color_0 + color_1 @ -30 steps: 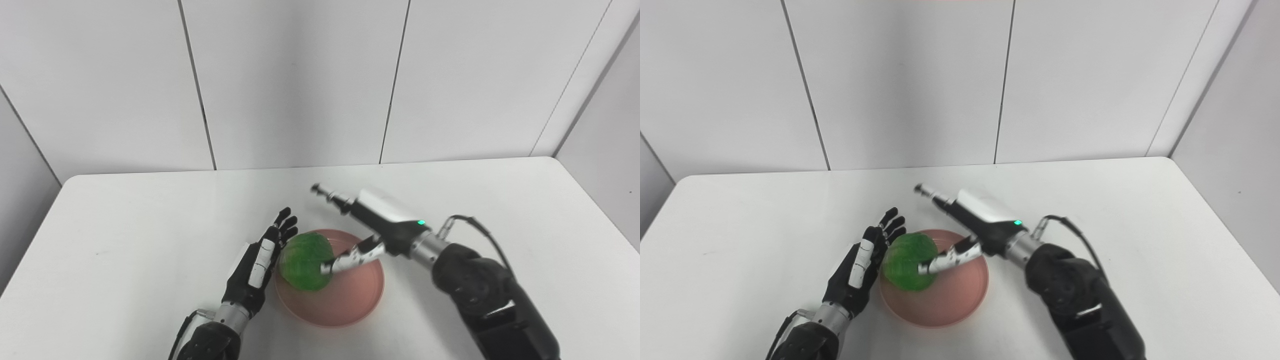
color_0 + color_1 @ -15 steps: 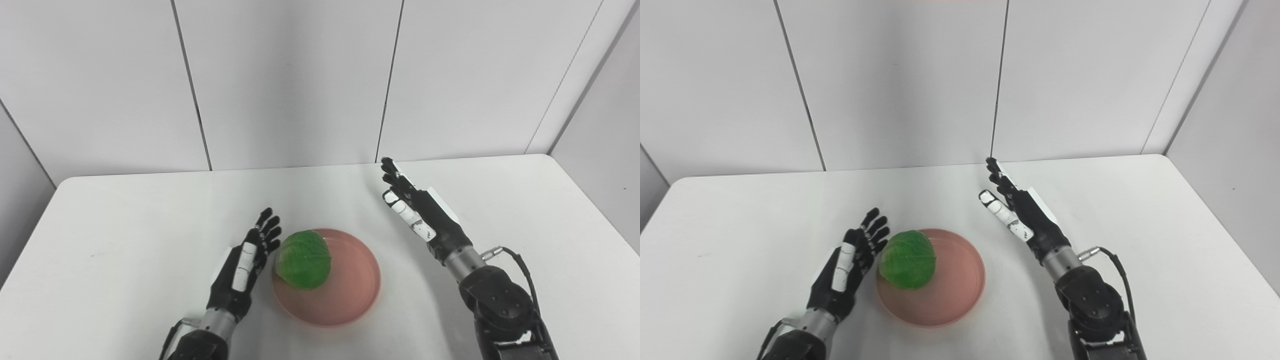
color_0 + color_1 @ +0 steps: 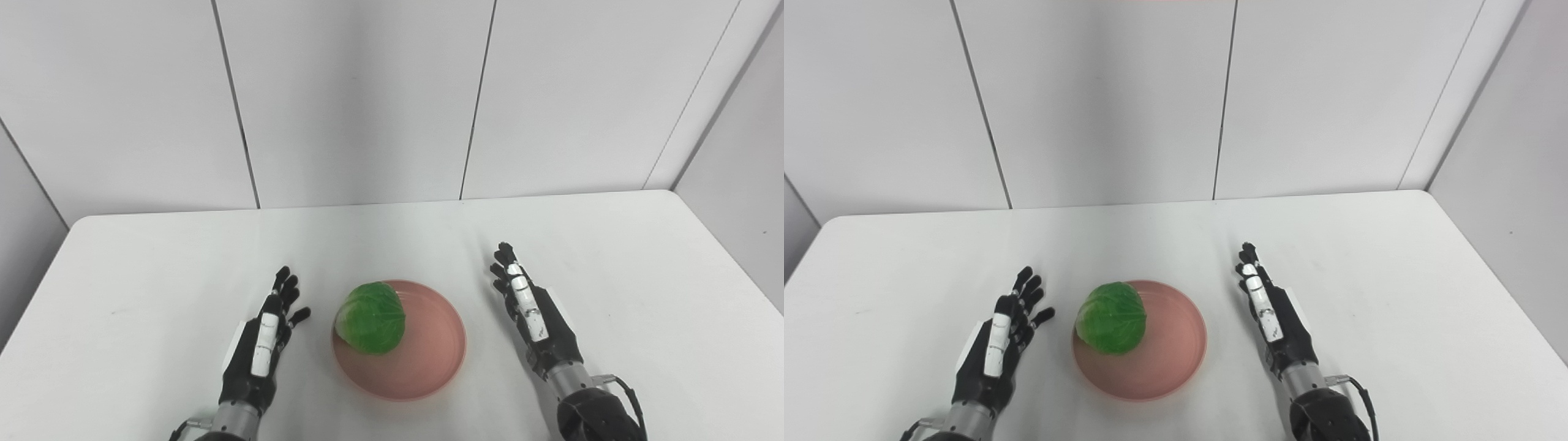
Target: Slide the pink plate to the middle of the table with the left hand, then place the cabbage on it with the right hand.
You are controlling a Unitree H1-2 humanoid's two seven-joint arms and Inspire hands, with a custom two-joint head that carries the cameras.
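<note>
Both robot hands (image 3: pixel 260 346) (image 3: pixel 539 318) now withdrawn from cabbage (image 3: pixel 371 317) on pink plate (image 3: pixel 429 367).

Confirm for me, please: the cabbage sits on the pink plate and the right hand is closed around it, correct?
Not quite. The cabbage does sit on the pink plate, but the right hand is open and apart from it, to the plate's right, as the left eye view shows.

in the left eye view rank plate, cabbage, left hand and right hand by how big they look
1. plate, clearly largest
2. left hand and right hand, about alike, so not ranked apart
3. cabbage, smallest, though close to the hands
</note>
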